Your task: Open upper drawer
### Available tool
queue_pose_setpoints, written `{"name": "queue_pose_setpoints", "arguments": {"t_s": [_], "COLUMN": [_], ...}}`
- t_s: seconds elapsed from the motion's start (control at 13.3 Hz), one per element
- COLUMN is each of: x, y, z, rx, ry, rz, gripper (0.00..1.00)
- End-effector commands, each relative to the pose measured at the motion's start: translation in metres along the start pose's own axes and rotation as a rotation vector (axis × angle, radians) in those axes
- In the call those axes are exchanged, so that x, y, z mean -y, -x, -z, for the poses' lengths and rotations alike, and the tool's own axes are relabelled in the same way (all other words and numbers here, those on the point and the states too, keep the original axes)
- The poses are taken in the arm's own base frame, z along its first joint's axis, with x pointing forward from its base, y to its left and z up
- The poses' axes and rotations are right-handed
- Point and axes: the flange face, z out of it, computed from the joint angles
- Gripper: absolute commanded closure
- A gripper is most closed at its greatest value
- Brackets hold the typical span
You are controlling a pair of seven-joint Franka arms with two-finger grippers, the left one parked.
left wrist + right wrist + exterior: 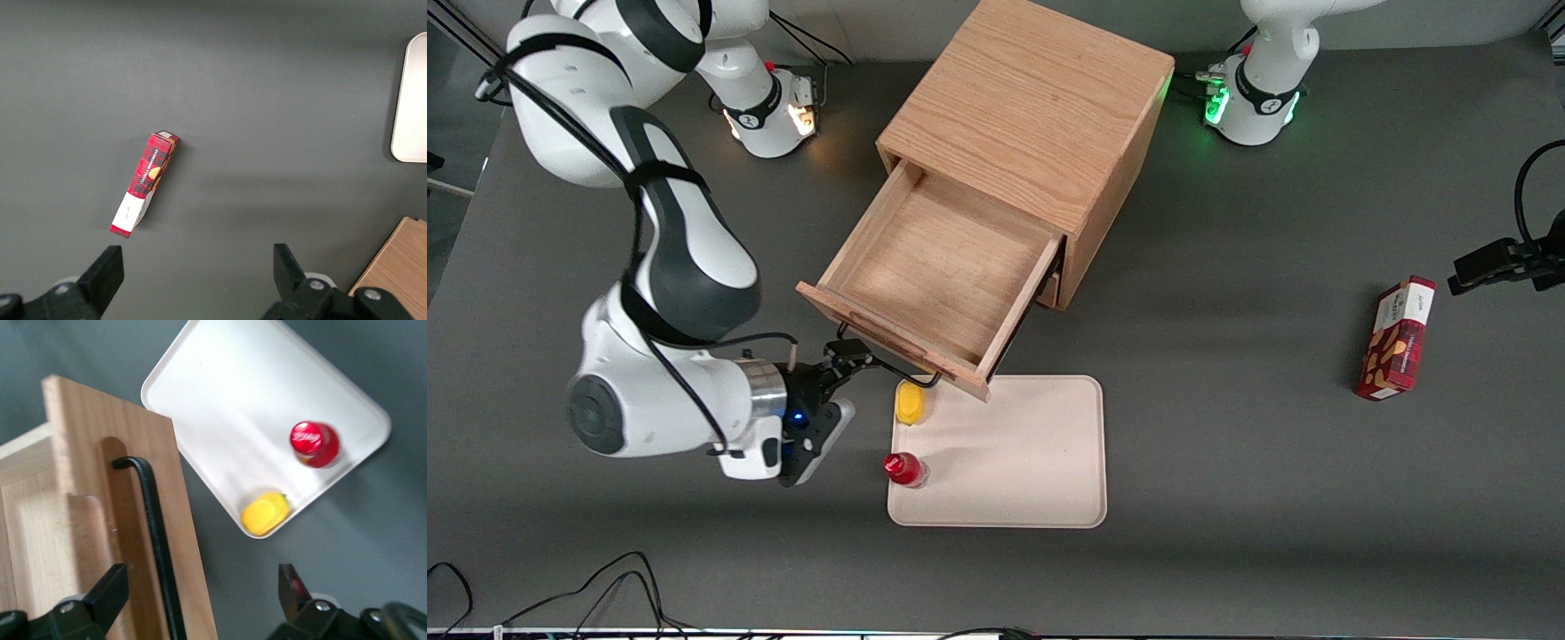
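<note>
The light oak cabinet (pixel 1032 116) has its upper drawer (pixel 943 267) pulled far out, showing a plain empty wooden box. Its thin black wire handle (pixel 907 373) runs along the wood front, which faces the front camera. My right gripper (pixel 852 354) is at the working arm's end of that handle, open. In the right wrist view the handle (pixel 155 533) lies on the drawer front (pixel 100 453) between the spread fingertips of the gripper (pixel 197 590), and neither finger touches it. The lower drawer is mostly hidden under the open one.
A beige tray (pixel 1049 498) lies nearer the front camera than the drawer front, partly under its corner. A yellow object (pixel 909 404) and a red-capped bottle (pixel 904 468) stand on the tray's edge near my gripper. A red snack box (pixel 1396 338) lies toward the parked arm's end.
</note>
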Motion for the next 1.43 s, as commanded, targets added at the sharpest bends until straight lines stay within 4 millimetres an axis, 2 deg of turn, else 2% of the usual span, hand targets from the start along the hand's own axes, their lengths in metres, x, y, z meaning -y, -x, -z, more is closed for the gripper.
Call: {"name": "queue_pose_setpoints", "arguments": {"t_s": [0.0,0.07,0.3,0.45,0.53,0.67,0.75,0.82,0.9,1.05,1.12,1.2,1.35], "x": [0.055,0.073,0.079,0.088,0.098,0.119,0.139,0.152,0.155,0.141,0.133,0.131,0.123], "y": [0.021,0.034,0.081,0.125,0.142,0.198,0.218,0.237,0.257,0.302,0.319,0.33,0.337], "z": [0.078,0.105,0.163,0.209,0.228,0.262,0.272,0.269,0.254,0.23,0.211,0.192,0.164], "rx": [0.046,0.077,0.131,0.174,0.162,0.223,0.225,0.236,0.26,0.2,0.187,0.169,0.128], "ry": [0.173,0.239,0.307,0.389,0.402,0.388,0.398,0.41,0.4,0.34,0.338,0.346,0.367], "rz": [0.051,0.052,-0.015,-0.098,-0.127,-0.281,-0.351,-0.429,-0.489,-0.643,-0.675,-0.678,-0.688], "gripper": [0.0,0.0,0.0,0.0,0.0,0.0,0.0,0.0,0.0,0.0,0.0,0.0,0.0]}}
